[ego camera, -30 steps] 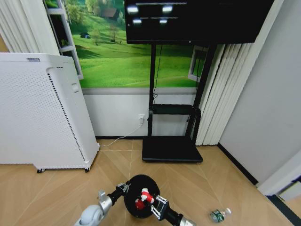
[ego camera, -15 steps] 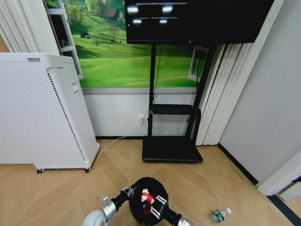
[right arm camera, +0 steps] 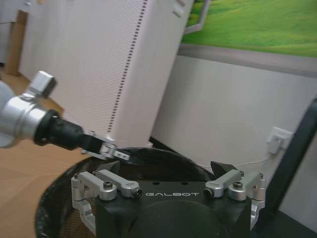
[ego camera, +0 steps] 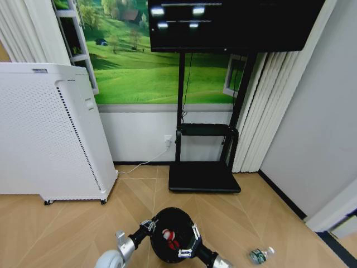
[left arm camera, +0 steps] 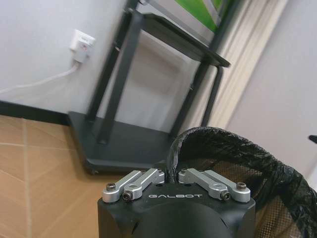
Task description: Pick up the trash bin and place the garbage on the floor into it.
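my left gripper [ego camera: 149, 225] is clamped on the trash bin [ego camera: 159, 248] rim, my right gripper [ego camera: 188, 243] spread apart above a red-and-white piece [ego camera: 167, 235] inside.

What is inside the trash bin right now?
Inside the trash bin lie two pieces of garbage, one red-and-white and one red; the right gripper above the rim hides part of the bottom.

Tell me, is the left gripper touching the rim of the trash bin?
Touching. In the left wrist view the left gripper is shut on the rim of the trash bin, the mesh edge pinched between its fingers.

Wood floor [ego camera: 67, 223], white perforated cabinet [ego camera: 44, 139] left — black TV stand [ego camera: 203, 167] by the wall.
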{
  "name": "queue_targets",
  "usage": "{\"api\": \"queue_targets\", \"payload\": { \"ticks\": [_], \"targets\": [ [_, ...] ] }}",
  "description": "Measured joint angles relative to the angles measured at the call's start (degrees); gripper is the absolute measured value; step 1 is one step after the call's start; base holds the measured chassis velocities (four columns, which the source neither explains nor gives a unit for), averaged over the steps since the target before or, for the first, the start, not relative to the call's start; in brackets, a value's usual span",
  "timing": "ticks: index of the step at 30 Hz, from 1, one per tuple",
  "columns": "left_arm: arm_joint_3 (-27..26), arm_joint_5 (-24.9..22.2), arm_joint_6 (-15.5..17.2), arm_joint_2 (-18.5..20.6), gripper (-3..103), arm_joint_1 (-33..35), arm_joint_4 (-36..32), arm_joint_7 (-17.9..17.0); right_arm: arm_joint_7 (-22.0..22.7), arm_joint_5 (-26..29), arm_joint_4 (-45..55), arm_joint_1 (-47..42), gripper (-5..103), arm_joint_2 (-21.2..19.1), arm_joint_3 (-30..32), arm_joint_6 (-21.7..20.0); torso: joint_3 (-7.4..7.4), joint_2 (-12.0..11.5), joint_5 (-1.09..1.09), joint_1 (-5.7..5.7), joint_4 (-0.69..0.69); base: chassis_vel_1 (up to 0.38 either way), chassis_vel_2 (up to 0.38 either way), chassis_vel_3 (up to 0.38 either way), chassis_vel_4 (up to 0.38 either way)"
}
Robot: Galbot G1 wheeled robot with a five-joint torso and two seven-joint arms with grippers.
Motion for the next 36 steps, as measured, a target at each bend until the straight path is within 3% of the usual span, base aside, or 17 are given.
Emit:
{"api": "queue_targets", "payload": {
  "ticks": [8, 12, 14, 17, 27, 34, 36],
  "targets": [
    [-5.67, -2.10, -0.08, 1.30, 7, -0.05, -0.01, -0.34, 4.23, 2.61, -5.80, 4.02, 100, 1.37, 6.68, -1.94, 0.00, 0.00, 0.01, 0.00, 0.02, 0.000, 0.000, 0.000, 0.000],
    [-7.70, -2.91, -0.10, 2.16, 7, 0.97, -0.86, -0.29, 11.40, 3.18, -10.52, 4.96, 101, 3.43, 11.24, -7.61, 0.00, 0.00, 0.02, 0.00, 0.02, 0.000, 0.000, 0.000, 0.000],
    [-8.08, -2.94, -0.12, 2.18, 7, 1.58, -1.14, -0.09, 15.51, 4.13, -13.28, 4.87, 94, 3.73, 13.68, -12.54, 0.00, 0.00, 0.01, 0.00, 0.01, 0.000, 0.000, 0.000, 0.000],
    [-8.10, -2.82, -0.20, 1.93, 7, 1.82, -1.33, -0.04, 16.63, 4.34, -16.18, 4.92, 86, 3.73, 15.17, -15.21, 0.00, 0.00, 0.00, 0.00, 0.01, 0.000, 0.000, 0.000, 0.000],
    [-7.95, -2.32, -1.00, 1.32, 7, 1.50, -1.15, 0.62, 22.12, 4.81, -27.07, 5.33, 82, 2.52, 17.66, -22.09, 0.00, 0.00, 0.02, 0.01, 0.01, 0.000, 0.000, 0.000, 0.000],
    [-7.37, -1.93, -1.20, 0.41, 7, 0.42, -0.82, 1.07, 27.69, 12.82, -26.59, 3.74, 75, 3.32, 19.07, -28.73, 0.00, 0.00, 0.01, 0.00, 0.00, 0.000, 0.000, 0.000, 0.000],
    [-7.21, -1.82, -1.37, 0.24, 7, 0.28, -0.54, 1.42, 30.54, 18.93, -26.11, 3.48, 74, 2.93, 18.82, -31.52, 0.00, 0.00, -0.01, 0.00, 0.00, 0.000, 0.000, 0.000, 0.000]
  ]
}}
